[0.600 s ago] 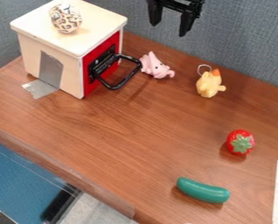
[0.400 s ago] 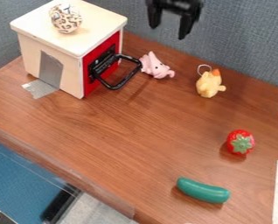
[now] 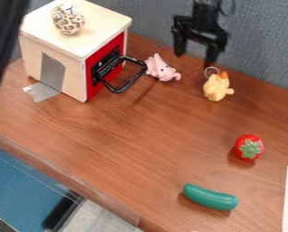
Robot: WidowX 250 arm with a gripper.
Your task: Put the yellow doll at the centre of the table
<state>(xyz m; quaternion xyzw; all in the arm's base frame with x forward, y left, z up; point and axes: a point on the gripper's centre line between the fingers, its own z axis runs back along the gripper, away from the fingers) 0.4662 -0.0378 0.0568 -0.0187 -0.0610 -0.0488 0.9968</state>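
Observation:
The black gripper (image 3: 195, 58) hangs near the top edge, right of centre, with its two fingers spread and nothing between them. Below it and slightly to the right, the yellow doll (image 3: 217, 87) stands near the back of the brown wooden table (image 3: 152, 131), an orange tip on its head and a thin loop beside it. A gap separates the gripper from the doll. The middle of the table lies in front and to the left of the doll.
A pink toy (image 3: 162, 69) sits beside the black handle of a white-and-red box (image 3: 74, 50), which carries a patterned ball (image 3: 68, 19). Farther front are a strawberry (image 3: 249, 147) and a green cucumber (image 3: 210, 197). A dark shape (image 3: 4, 41) covers the upper left corner.
The gripper has come down and to the right, closer to the yellow doll. A dark shape has entered at the upper left. The toys have stayed in place.

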